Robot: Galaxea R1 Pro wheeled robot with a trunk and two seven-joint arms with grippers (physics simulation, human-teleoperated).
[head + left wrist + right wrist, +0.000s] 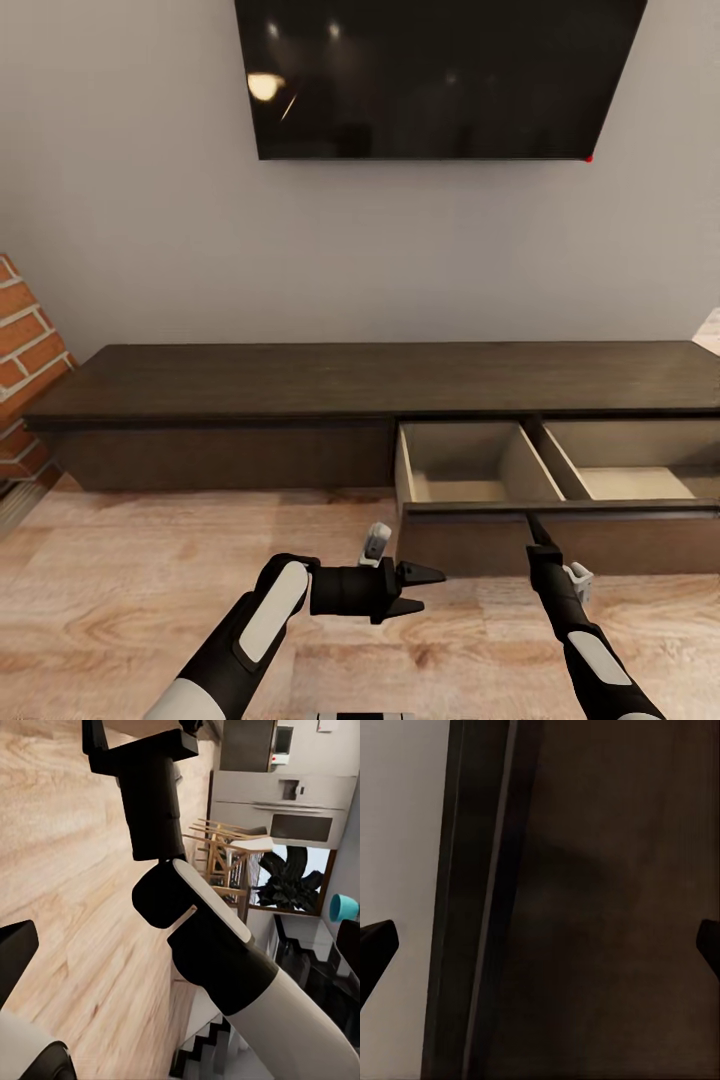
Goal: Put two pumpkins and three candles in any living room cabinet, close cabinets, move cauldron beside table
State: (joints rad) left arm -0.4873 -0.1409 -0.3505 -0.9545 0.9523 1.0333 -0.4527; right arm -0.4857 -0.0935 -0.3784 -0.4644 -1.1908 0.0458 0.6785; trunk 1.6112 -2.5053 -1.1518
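I count one cabinet (300, 400) ahead of my two grippers, the left gripper (425, 590) and the right gripper (537, 530). It has one drawer (560, 520) pulled open just beyond the right jaws, split into two compartments. One television (430, 75) hangs above. One brick column (25, 370) stands beside it

The long, low dark-brown cabinet (240, 385) stands against the wall, its right drawer open, showing pale compartments.

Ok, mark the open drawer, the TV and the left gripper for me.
open drawer (470, 492): head view, pale floor of its left compartment.
TV (430, 80): head view, middle of the dark screen.
left gripper (428, 590): head view, between its fingertips.
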